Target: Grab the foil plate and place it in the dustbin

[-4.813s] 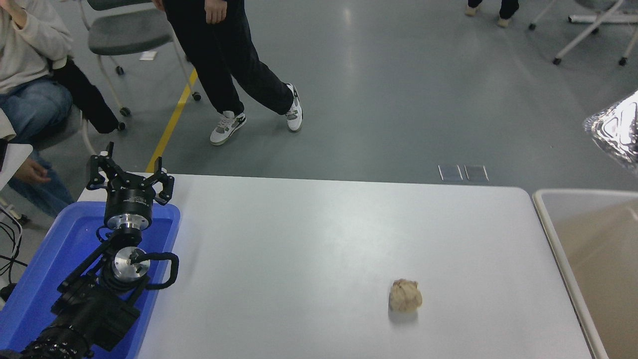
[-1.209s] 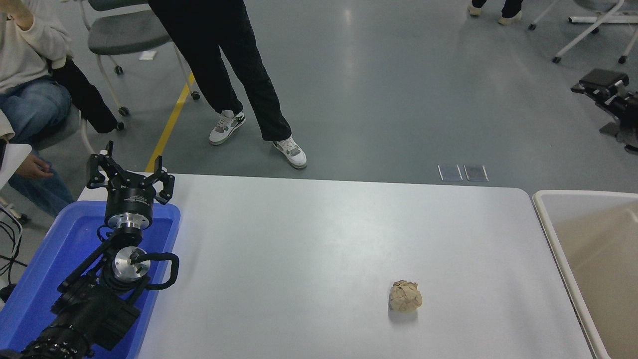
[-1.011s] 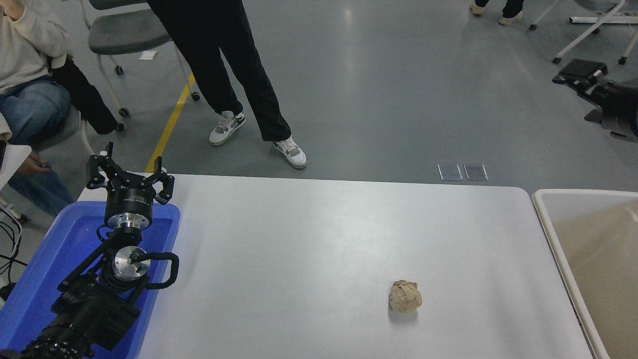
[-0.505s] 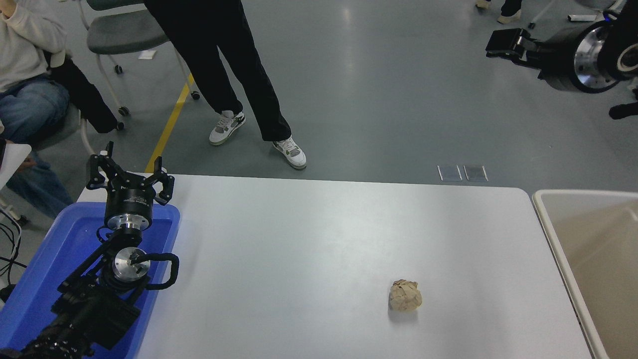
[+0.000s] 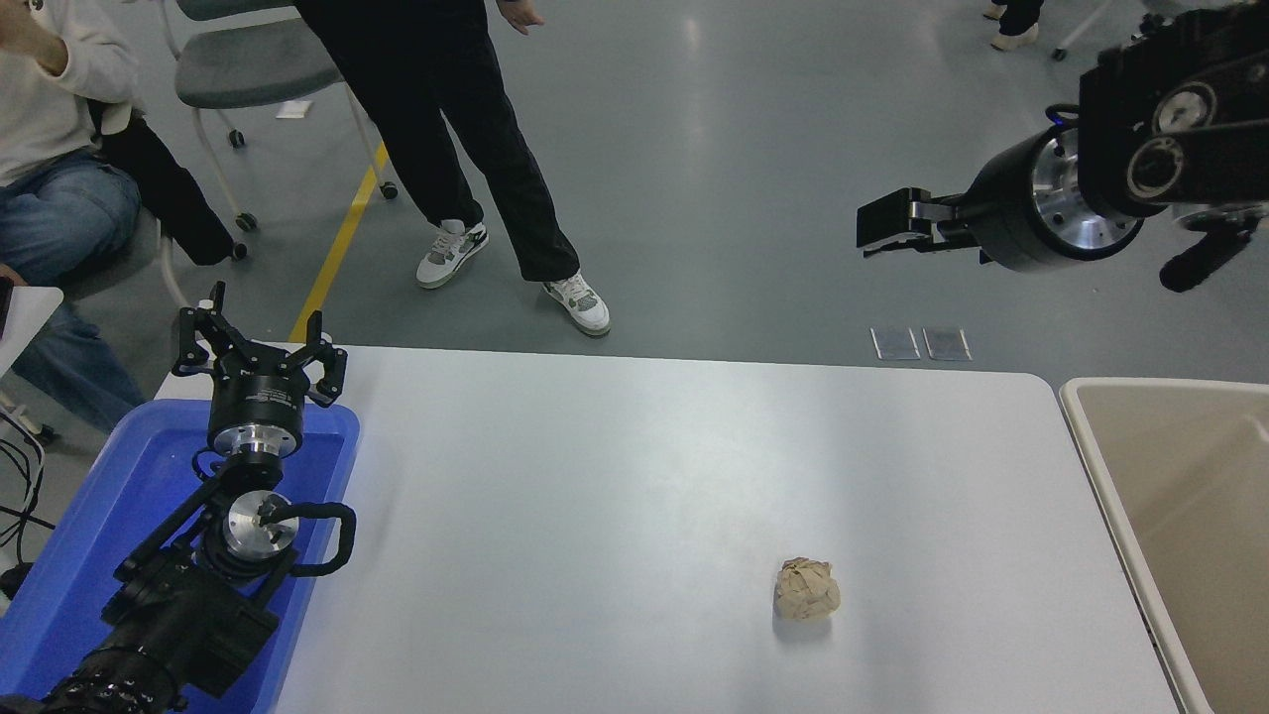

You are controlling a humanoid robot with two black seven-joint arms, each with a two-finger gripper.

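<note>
The right gripper (image 5: 872, 220) hangs high, holding nothing, jaws wide open. No foil plate shows; likely inside the dustbin (image 5: 1091, 436) below-right of it. Placing looks done; next is reaching toward the paper ball. The left gripper (image 5: 260, 349) is parked, spread wide.

I count one white table (image 5: 615, 466), one crumpled brown paper ball (image 5: 806, 589) on it, one blue plastic tray (image 5: 89, 535) at the near left, one beige dustbin (image 5: 1180, 496) at the right, and two black grippers. Far side: at least two people, possibly three.
</note>
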